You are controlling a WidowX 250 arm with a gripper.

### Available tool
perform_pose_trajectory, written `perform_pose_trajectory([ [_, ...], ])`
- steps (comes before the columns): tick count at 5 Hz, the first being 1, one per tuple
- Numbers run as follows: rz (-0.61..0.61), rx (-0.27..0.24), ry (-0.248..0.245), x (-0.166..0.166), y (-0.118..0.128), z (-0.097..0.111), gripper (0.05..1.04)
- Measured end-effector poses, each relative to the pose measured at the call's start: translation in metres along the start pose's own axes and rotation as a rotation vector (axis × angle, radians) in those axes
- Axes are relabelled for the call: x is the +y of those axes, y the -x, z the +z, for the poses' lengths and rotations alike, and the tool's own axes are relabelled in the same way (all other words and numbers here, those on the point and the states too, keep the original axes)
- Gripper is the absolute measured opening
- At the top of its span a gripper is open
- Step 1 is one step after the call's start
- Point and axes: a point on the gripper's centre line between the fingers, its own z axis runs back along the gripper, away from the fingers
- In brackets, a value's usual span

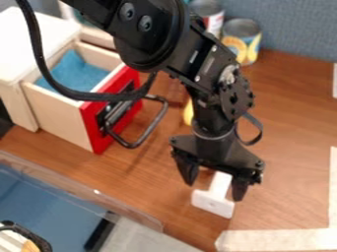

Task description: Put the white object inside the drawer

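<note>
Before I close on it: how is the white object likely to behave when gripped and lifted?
The white object looks stiff, judging by its straight, crisp edges. Its flat faces suggest it would slide rather than roll if nudged. One end is a wide bar and the rest a narrower stem, so gripped by the stem it may tip toward the bar.

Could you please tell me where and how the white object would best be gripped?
I would grip the white object from above, closing across its narrow stem, which looks slimmer than the wide end nearest the camera and has open sides.
</note>
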Motion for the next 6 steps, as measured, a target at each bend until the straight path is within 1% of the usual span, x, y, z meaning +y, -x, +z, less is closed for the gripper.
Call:
perform_pose_trajectory([
  [1,0.009,0.016,-0.01,0.001,0.0,-0.009,0.965],
  [2,0.039,0.003,-0.012,0.003,-0.002,-0.012,0.687],
  [3,0.074,-0.008,-0.011,0.004,0.0,-0.015,0.381],
  [4,0.088,-0.009,-0.017,0.005,0.0,-0.014,0.313],
  [5,0.08,-0.009,-0.006,0.003,0.004,-0.007,0.313],
  [6,0.064,-0.041,0.032,-0.007,0.004,0.014,0.313],
])
